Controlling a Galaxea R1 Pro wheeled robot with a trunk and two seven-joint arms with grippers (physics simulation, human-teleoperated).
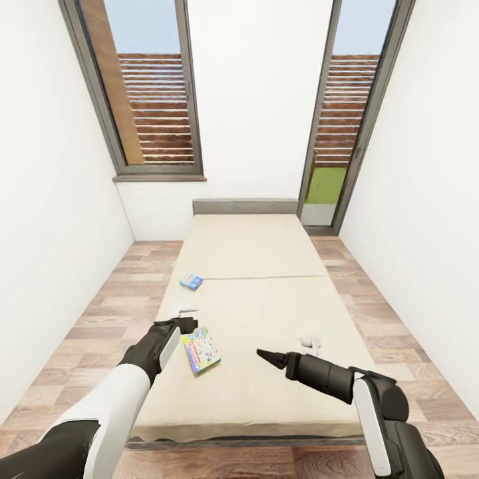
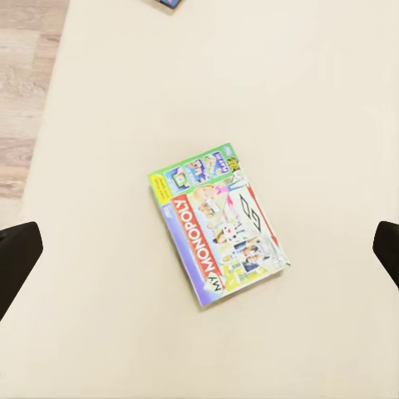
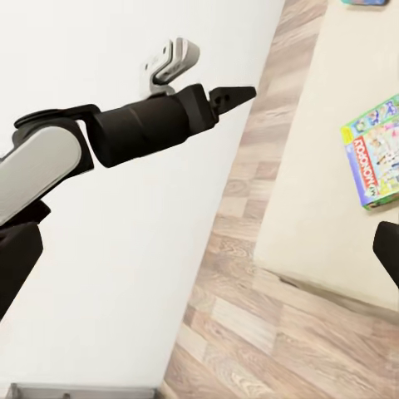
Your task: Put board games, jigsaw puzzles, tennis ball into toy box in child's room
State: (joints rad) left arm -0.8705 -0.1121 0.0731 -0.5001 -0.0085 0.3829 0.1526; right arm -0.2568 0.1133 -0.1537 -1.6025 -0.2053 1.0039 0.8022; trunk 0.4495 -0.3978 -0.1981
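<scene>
Head view: two board games (image 1: 201, 352) on bed (image 1: 266, 313)

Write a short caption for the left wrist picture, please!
Left tool open above a Monopoly board game lying flat on the beige bed.

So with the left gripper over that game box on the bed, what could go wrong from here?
1. The pale green Monopoly game box lies flat on the beige mattress and skewed to the open left gripper, so the fingers may push it rather than get under an edge.
2. It sits near the mattress's left edge; a nudge might send it onto the wooden floor.
3. The small blue game box lies farther up the bed, probably needing a longer reach.
</scene>
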